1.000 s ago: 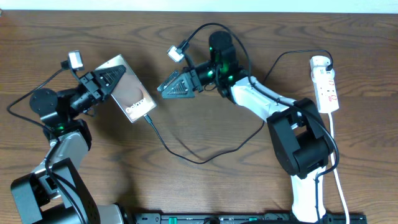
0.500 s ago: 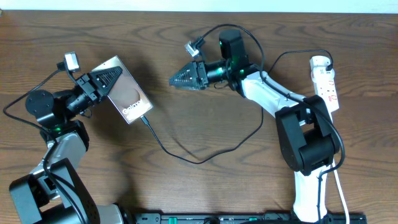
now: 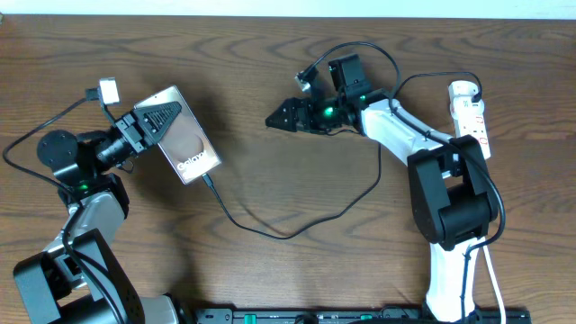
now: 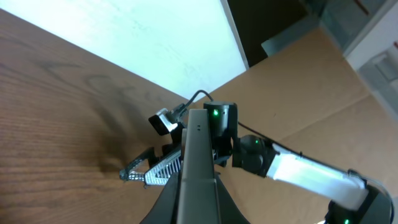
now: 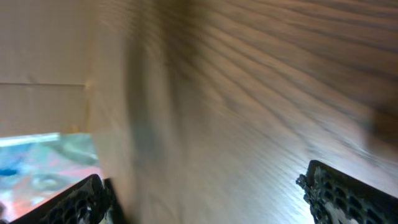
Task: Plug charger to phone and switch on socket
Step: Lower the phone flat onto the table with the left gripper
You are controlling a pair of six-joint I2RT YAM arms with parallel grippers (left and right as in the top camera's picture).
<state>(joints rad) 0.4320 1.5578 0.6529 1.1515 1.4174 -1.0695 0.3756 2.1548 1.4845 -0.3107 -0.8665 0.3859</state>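
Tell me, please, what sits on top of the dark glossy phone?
The left pincer clamps the dark glossy phone at one end; screen beneath the fingers is hidden.

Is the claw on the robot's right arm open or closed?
Open: the right claw has fingers far apart in its own view, only table between them.

Wood-grain table [image 3: 297, 283], cardboard backdrop [image 4: 298, 84]

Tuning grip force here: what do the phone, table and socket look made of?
By look: the phone, glossy glass or plastic face, with a pale sheen; the table, matte brown wood or wood-look laminate, visible grain; the socket, probably smooth white moulded plastic.
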